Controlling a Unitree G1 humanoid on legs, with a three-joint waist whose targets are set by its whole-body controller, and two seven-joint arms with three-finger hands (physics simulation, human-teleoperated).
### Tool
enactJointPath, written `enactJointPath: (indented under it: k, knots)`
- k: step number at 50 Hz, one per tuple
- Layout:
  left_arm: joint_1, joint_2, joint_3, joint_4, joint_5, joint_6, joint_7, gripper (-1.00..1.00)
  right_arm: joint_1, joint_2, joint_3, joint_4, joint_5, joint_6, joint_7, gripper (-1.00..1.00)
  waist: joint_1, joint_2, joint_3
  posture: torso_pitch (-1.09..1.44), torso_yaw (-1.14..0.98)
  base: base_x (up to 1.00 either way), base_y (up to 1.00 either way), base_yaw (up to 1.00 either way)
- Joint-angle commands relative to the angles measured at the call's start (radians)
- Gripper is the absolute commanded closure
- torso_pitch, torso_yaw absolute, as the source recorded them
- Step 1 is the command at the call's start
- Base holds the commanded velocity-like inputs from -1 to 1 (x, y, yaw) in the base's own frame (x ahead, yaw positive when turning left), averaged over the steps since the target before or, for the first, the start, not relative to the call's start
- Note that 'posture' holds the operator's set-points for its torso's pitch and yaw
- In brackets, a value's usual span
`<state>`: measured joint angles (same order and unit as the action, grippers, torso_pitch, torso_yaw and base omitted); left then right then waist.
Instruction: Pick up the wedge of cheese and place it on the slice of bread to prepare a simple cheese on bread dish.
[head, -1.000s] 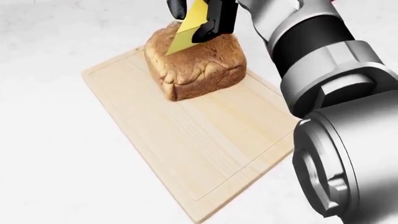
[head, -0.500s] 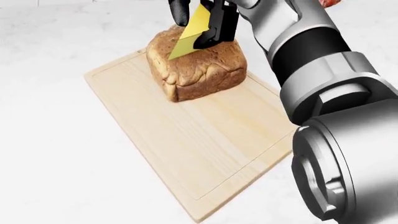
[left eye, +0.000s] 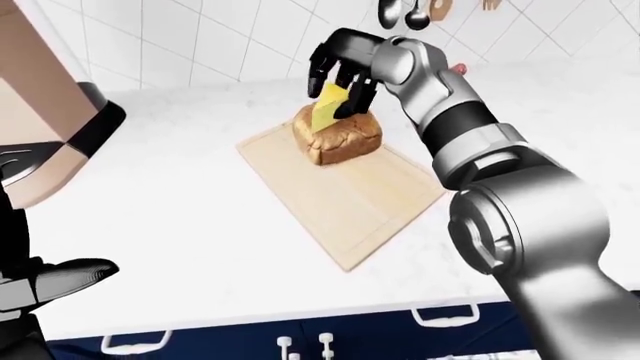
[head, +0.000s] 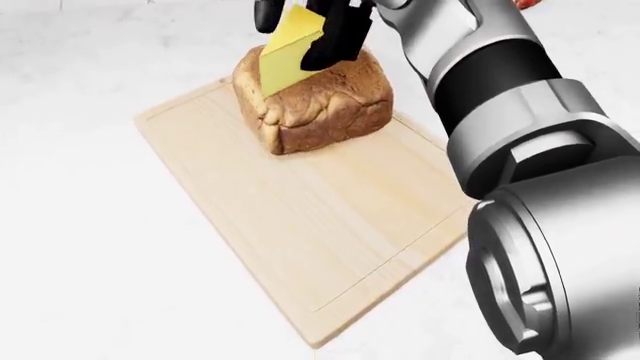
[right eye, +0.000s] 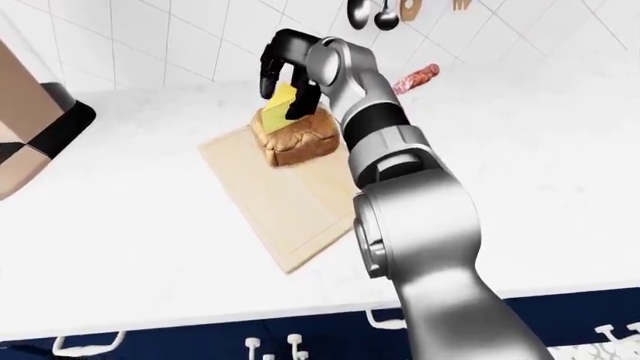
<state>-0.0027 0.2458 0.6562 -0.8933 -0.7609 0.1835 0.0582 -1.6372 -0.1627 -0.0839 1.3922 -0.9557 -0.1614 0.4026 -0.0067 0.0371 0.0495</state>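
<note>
A yellow cheese wedge (head: 285, 49) is held in my right hand (head: 298, 30), whose black fingers (head: 335, 34) close round it. The wedge hangs tilted over the top left of the brown bread (head: 325, 105); its lower tip is at the bread's upper edge, and I cannot tell if they touch. The bread stands at the upper end of a pale wooden cutting board (head: 320, 225). The same shows in the left-eye view, with the cheese (left eye: 328, 112) over the bread (left eye: 345, 141). My left hand (left eye: 50, 279) is low at the left edge, away from the board, its fingers unclear.
The board lies on a white counter (left eye: 180, 202) under a white tiled wall. A brown and black block (left eye: 40, 120) stands at the left. A red sausage (right eye: 415, 77) lies right of the bread. Utensils (right eye: 375, 13) hang above. Drawer handles (left eye: 445, 313) line the counter's near edge.
My right hand has shifted a little left over the bread and turned the cheese, which now shows its broad yellow face and stands steeper. The bread and board have not moved.
</note>
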Motion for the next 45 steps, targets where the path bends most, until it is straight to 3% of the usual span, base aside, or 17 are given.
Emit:
enactJointPath:
  k: [1,3,15,24,33,45]
  knots:
    - [-0.010,0.013,0.010,-0.024,-0.003,-0.020,-0.003,-1.00,-0.027,-0.010,-0.001,-0.020,-0.004,0.002,-0.008,-0.50,-0.001,0.006,-0.015,0.00,0.00,0.00,0.00,0.00]
    - [-0.009,0.012,0.010,-0.026,-0.003,-0.020,-0.003,-1.00,-0.028,-0.011,0.000,-0.020,-0.006,0.003,-0.009,-1.00,-0.001,0.006,-0.015,0.00,0.00,0.00,0.00,0.00]
    - [-0.008,0.012,0.011,-0.026,-0.006,-0.020,-0.004,-1.00,-0.044,-0.018,0.004,-0.021,-0.015,0.002,-0.013,-1.00,-0.003,0.010,-0.014,0.00,0.00,0.00,0.00,0.00]
    - [-0.006,0.006,0.004,-0.031,0.002,-0.023,-0.007,-1.00,-0.158,-0.063,0.001,-0.030,-0.004,-0.008,0.016,-1.00,-0.003,0.011,-0.014,0.00,0.00,0.00,0.00,0.00]
    - [-0.005,0.001,-0.004,-0.033,0.010,-0.025,-0.012,-1.00,-0.239,-0.102,0.032,-0.047,-0.014,-0.019,0.059,-1.00,-0.005,0.010,-0.010,0.00,0.00,0.00,0.00,0.00]
    - [0.001,-0.008,-0.009,-0.039,0.016,-0.026,-0.019,-1.00,-0.258,-0.175,0.065,-0.086,-0.041,-0.015,0.094,-1.00,-0.002,0.005,-0.005,0.00,0.00,0.00,0.00,0.00]
